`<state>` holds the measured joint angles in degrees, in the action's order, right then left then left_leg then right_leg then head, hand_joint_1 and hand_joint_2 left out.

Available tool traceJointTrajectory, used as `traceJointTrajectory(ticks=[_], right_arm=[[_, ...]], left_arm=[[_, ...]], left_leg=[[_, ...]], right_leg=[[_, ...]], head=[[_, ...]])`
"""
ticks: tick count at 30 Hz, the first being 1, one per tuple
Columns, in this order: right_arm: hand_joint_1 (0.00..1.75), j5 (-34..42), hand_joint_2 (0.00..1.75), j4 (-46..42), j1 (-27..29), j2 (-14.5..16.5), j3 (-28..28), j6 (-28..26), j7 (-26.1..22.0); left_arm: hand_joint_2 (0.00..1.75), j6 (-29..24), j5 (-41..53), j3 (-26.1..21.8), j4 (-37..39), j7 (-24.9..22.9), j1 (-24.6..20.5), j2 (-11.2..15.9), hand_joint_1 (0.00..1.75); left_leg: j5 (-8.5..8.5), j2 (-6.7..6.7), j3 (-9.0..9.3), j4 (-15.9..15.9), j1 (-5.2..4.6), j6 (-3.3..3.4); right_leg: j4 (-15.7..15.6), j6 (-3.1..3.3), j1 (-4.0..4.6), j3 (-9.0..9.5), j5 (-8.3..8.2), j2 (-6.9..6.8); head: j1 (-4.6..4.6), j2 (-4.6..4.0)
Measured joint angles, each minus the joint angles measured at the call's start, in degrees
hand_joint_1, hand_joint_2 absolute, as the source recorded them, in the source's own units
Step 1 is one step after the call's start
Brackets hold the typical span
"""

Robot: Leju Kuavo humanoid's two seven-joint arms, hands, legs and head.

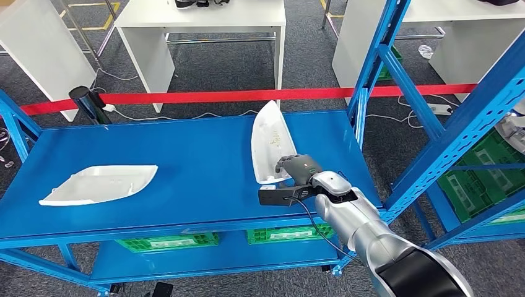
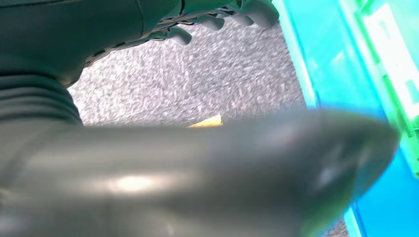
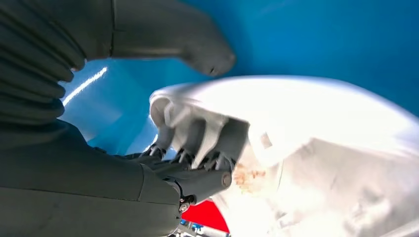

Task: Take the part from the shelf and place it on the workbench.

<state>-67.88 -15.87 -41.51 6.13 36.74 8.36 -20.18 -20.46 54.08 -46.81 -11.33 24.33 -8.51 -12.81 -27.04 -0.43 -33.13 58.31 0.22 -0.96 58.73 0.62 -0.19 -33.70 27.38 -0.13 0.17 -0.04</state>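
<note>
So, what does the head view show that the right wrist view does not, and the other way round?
Head view alone: a second white part lying flat on the blue workbench, the red barrier tape, white tables behind it, green crates on the lower level, and the silver right arm. Right wrist view alone: close detail of the fingers curled into the part's ribbed edge, thumb above. Both: the right hand holding the white part over the blue surface.
</note>
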Motion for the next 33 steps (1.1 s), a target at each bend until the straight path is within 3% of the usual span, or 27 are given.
traceJointTrajectory(ticks=[15,27,33], right_arm=[[1.75,0.15,1.75,-0.02,-0.61,-0.14,0.0,-0.71,-0.62],[1.75,0.81,1.75,-0.02,-2.46,-0.12,0.0,-1.85,-0.96],[1.75,2.77,1.75,-0.16,-4.99,0.4,0.0,-5.2,-1.07]], left_arm=[[1.75,-1.49,0.02,0.0,-0.06,3.77,-0.23,0.0,0.0],[1.75,-2.33,-0.21,0.0,-0.06,3.91,-0.53,0.01,0.0],[1.75,-2.44,-1.22,-0.01,-0.06,2.98,-0.59,0.04,0.0]], left_leg=[[0.01,-0.02,0.21,0.0,0.0,0.01],[0.0,-0.01,0.18,0.0,0.0,0.01],[0.01,-0.01,0.14,0.0,0.0,0.01]], right_leg=[[0.0,-0.05,-0.02,0.24,0.01,-0.02],[0.01,-0.05,-0.02,0.22,0.01,-0.01],[0.04,-0.05,-0.02,0.18,0.01,-0.01]], head=[[0.0,0.0],[0.0,0.0],[0.0,0.0]])
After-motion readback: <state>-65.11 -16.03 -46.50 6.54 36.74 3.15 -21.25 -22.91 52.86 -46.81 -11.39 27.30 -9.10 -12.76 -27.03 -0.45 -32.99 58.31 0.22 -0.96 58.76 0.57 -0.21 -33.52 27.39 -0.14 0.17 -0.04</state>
